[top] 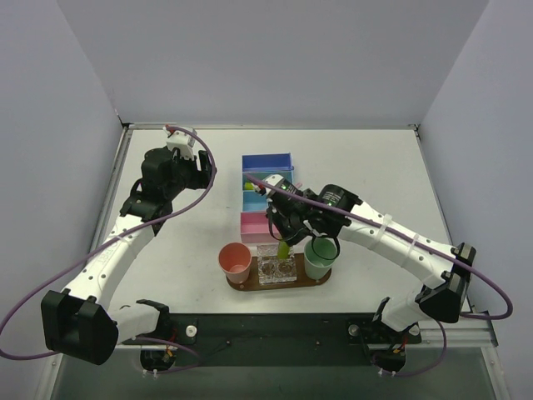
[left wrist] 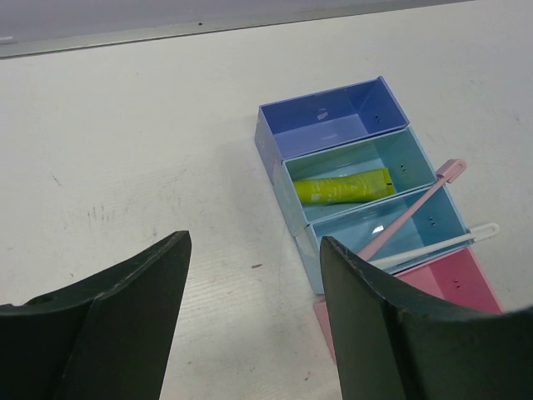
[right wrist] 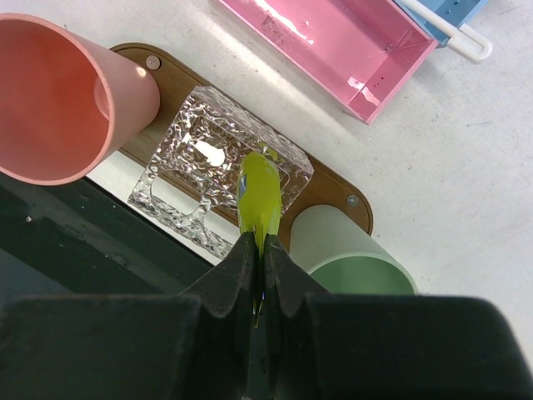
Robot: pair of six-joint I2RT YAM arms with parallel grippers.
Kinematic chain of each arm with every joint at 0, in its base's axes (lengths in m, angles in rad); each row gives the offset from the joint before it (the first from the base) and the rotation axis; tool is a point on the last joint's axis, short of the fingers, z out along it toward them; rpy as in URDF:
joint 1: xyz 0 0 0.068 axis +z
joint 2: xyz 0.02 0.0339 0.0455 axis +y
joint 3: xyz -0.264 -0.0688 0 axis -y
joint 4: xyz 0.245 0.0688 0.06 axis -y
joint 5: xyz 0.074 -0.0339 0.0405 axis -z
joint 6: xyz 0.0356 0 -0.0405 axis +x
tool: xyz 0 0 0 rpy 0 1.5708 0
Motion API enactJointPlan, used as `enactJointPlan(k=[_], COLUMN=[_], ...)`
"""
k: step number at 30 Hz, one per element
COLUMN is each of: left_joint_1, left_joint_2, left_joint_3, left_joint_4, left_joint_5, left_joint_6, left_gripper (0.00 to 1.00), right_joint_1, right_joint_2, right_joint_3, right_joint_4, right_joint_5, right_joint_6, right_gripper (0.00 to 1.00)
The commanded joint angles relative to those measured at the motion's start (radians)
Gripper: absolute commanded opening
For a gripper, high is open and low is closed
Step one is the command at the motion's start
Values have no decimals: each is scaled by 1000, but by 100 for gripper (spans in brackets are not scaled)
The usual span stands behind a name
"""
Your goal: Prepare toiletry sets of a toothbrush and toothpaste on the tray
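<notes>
The toothpaste (right wrist: 258, 196), pinched in your right gripper (right wrist: 260, 254) over the clear holder (right wrist: 179, 179) on the tray (right wrist: 326, 181), seems only near its slot, so releasing off-centre could tip it out.

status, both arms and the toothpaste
Right gripper shut on toothpaste tube, over clear holder on tray. Left gripper open, empty. Second tube, pink toothbrush, white toothbrush in bins. Nothing blocking.
</notes>
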Motion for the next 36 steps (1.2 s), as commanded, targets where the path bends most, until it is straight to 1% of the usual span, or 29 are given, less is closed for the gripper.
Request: enactJointPlan(k=[1, 36], left_joint_1=[-2, -2], left_joint_2=[-34, -37], left_joint_3=[12, 12], left_joint_4=[19, 19], left_joint_5=[-11, -14], left_joint_6=[9, 15], left_gripper=[73, 73], right_joint_1=[7, 16], right_joint_2=[9, 19], right_joint_3=[-15, -146], right_joint_4=[10, 131], right_joint_5=[25, 50], right_joint_6=[11, 30], right_gripper=[0, 0])
